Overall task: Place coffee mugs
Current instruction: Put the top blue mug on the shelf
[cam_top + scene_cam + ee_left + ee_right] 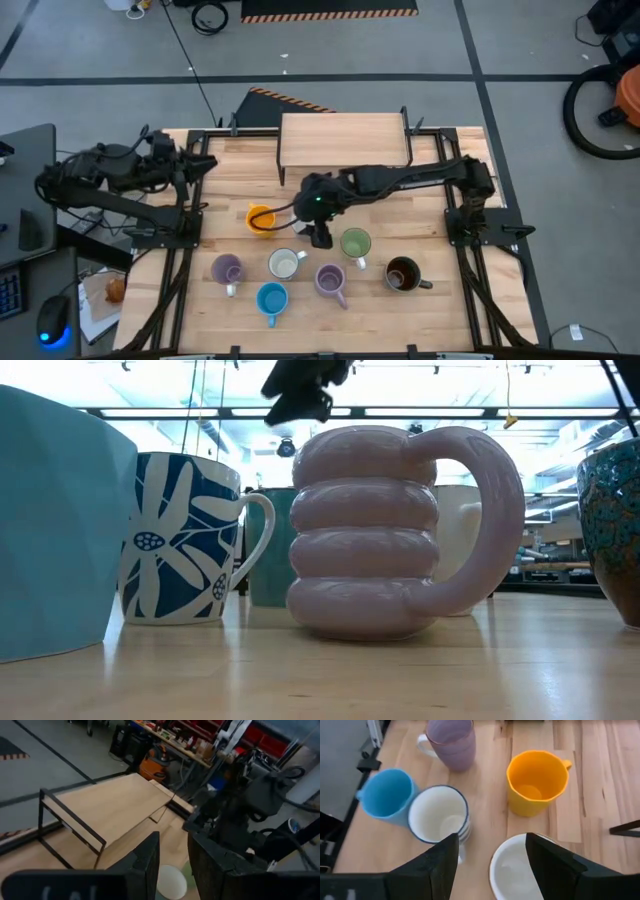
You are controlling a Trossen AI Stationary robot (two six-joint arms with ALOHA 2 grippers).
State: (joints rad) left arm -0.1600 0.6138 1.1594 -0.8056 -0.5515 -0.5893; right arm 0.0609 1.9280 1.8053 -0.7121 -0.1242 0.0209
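Eight coffee mugs show on the tabletop (440, 320) in the overhead frame: orange mug (260, 218) at centre left, green mug (355, 243), dark brown mug (403, 274), two purple mugs (227, 269) (330, 280), two white mugs (one blue-rimmed) and blue mug (271, 298) nearest the lower edge. The right gripper (319, 236) hangs mid-frame with jaws spread over the other white mug (517, 870), touching nothing. The left gripper (200, 165) waits at the upper left, jaws parted and empty. Bare wood lies along both sides, and the raised shelf (343, 139) stands at the upper edge.
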